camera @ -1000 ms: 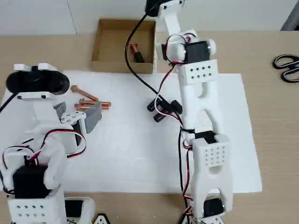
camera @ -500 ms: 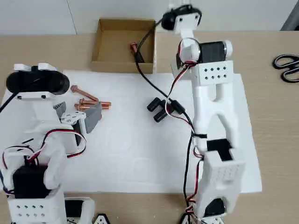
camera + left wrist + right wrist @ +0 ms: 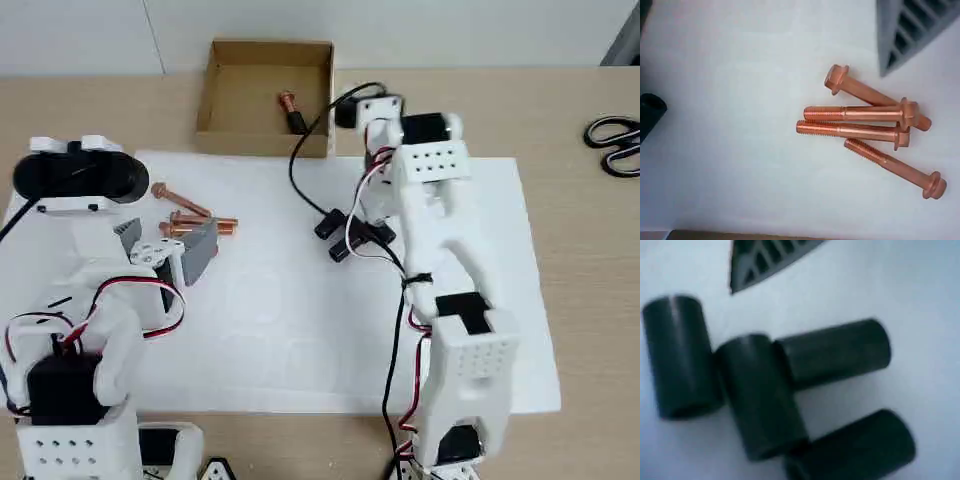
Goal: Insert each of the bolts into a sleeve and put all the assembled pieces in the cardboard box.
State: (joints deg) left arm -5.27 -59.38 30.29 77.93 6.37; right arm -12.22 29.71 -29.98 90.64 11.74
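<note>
Copper bolts lie by the wide left pincer; the right pincer, how wide I cannot tell, should next grab a sleeve.

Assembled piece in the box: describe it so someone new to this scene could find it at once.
Find the cardboard box at the far edge of the table, beyond the white mat. Near its right wall lies the assembled piece, a copper bolt seated in a black sleeve. Unlike the bare bolts and empty sleeves on the mat, it is copper and black joined.
</note>
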